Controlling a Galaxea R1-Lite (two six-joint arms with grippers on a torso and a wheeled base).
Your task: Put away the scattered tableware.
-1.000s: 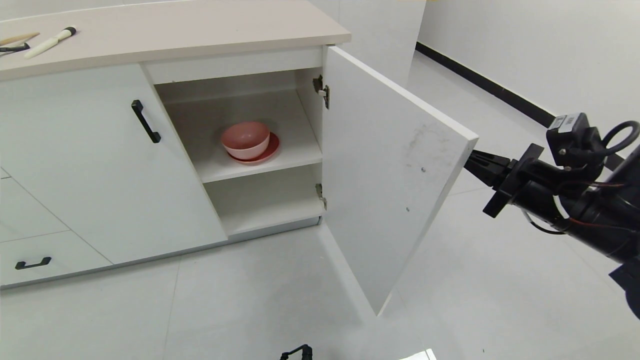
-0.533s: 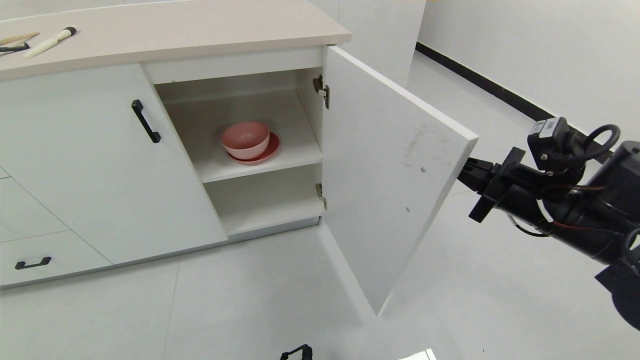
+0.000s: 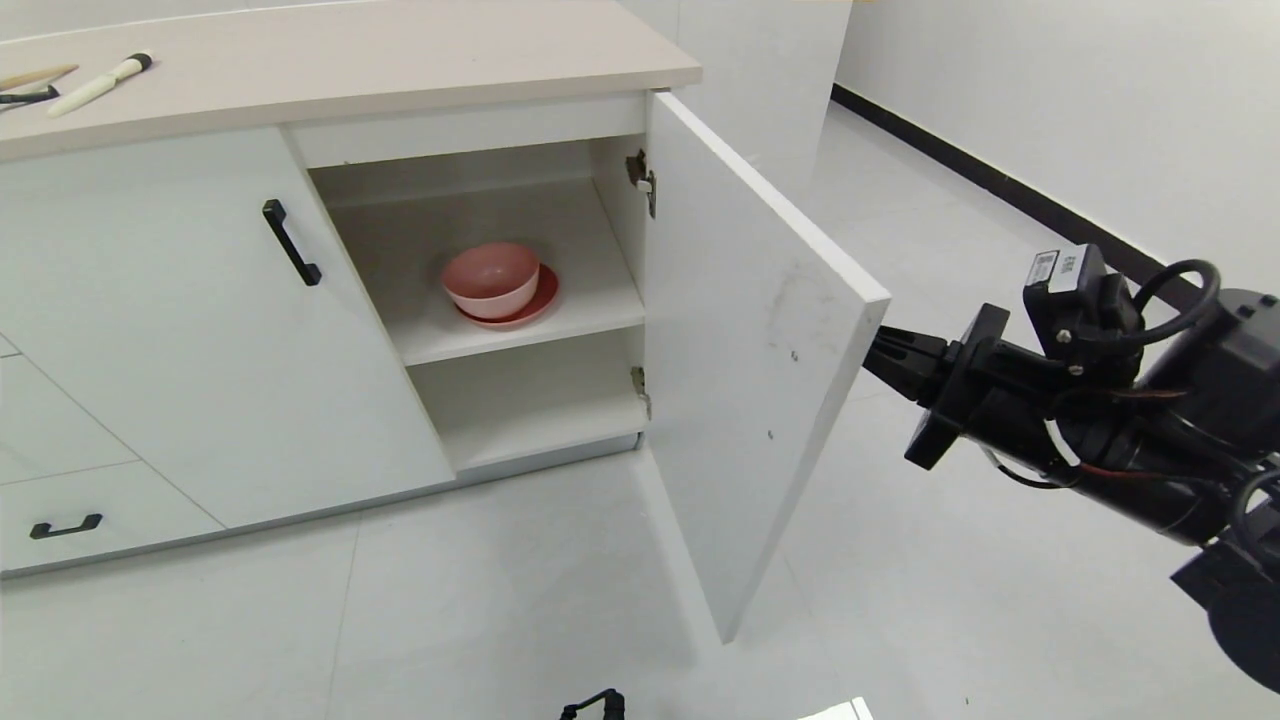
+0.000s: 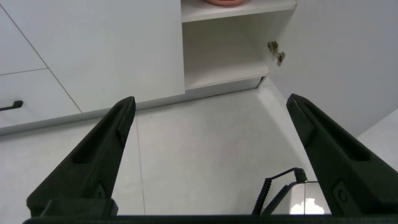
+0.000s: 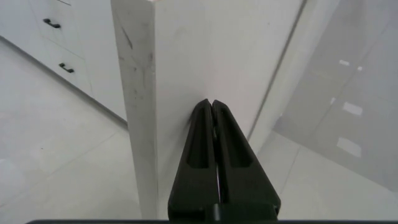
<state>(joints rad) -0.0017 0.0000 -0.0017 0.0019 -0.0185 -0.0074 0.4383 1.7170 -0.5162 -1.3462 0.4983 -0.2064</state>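
Door (image 3: 745,340) swings in toward the cabinet (image 3: 470,130) now, the right gripper (image 5: 211,109), fingers shut and empty, apparently pushing its outer face; bowl (image 3: 491,278) sits inside the cabinet, so storing looks nearly finished.

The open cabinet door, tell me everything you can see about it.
The cabinet door is a flat white panel with faint smudges and two small dots on its inner face. It stands upright, swung out over the floor, hung on two metal hinges. The right gripper, shut, touches its outer face near the free edge.
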